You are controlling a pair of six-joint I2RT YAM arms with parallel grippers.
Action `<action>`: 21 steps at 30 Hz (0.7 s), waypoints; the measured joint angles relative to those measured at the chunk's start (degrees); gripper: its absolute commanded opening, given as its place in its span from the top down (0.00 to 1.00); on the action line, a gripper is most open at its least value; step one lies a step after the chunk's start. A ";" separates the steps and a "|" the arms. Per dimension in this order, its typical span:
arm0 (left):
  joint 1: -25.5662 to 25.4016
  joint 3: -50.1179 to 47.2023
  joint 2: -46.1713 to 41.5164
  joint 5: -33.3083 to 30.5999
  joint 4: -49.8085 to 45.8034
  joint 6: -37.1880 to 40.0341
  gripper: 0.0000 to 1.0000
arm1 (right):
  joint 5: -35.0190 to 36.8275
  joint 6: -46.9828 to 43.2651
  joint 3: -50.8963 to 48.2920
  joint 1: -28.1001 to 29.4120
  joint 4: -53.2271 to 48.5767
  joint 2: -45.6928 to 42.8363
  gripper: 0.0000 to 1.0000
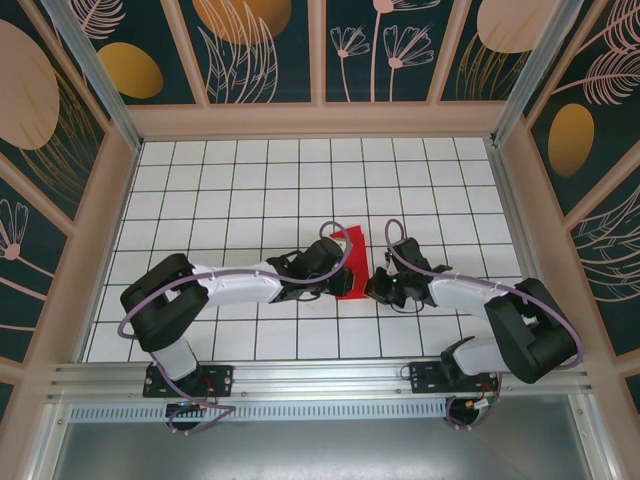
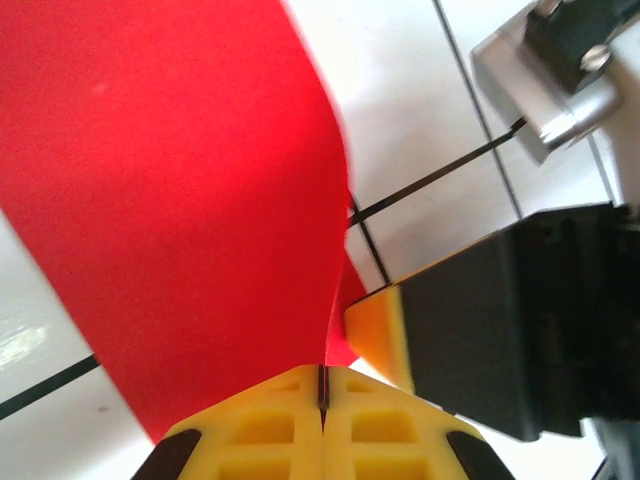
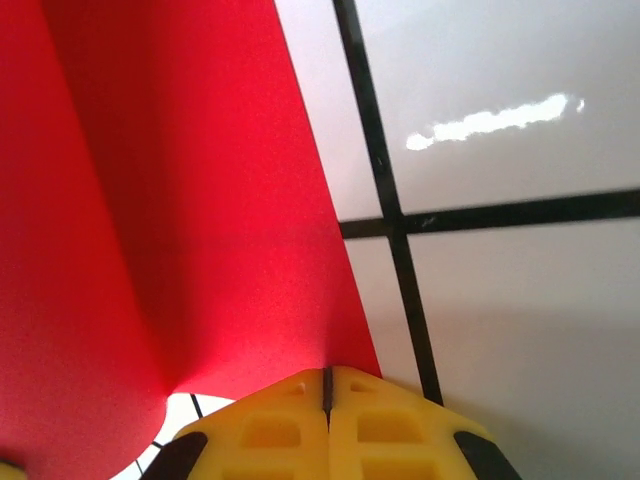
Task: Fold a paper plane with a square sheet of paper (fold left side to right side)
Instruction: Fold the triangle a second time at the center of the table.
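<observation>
The square sheet of paper point(image 1: 356, 250) is bright red and lies mid-table between my two arms, partly lifted and curved. My left gripper point(image 1: 338, 272) reaches it from the left. In the left wrist view the left gripper point(image 2: 322, 385) is shut, its yellow tips pinching the red sheet point(image 2: 180, 200) where an edge runs into them. My right gripper point(image 1: 374, 284) comes in from the right, close beside the left one. Its yellow tips point(image 3: 328, 382) are shut on the lower edge of the sheet point(image 3: 180, 220), which rises and bends leftward. The right gripper's yellow finger point(image 2: 378, 330) shows next to the left jaws.
The white grid table point(image 1: 250, 180) stretches behind and to both sides of the arms. Beige frame walls point(image 1: 110, 220) with patterned panels close it in on three sides. A metal rail point(image 1: 320, 378) with the arm bases runs along the near edge.
</observation>
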 measured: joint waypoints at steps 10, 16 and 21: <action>2.49 1.31 0.11 0.57 -5.33 5.40 0.94 | 0.44 -1.03 1.05 0.37 -0.98 0.85 0.95; 3.65 2.97 2.05 0.57 -6.69 7.23 0.94 | 0.44 -1.92 1.57 0.37 -1.38 1.33 0.95; 4.24 3.87 2.45 0.55 -6.86 8.20 0.94 | 0.42 -1.95 1.79 0.37 -1.40 1.70 0.95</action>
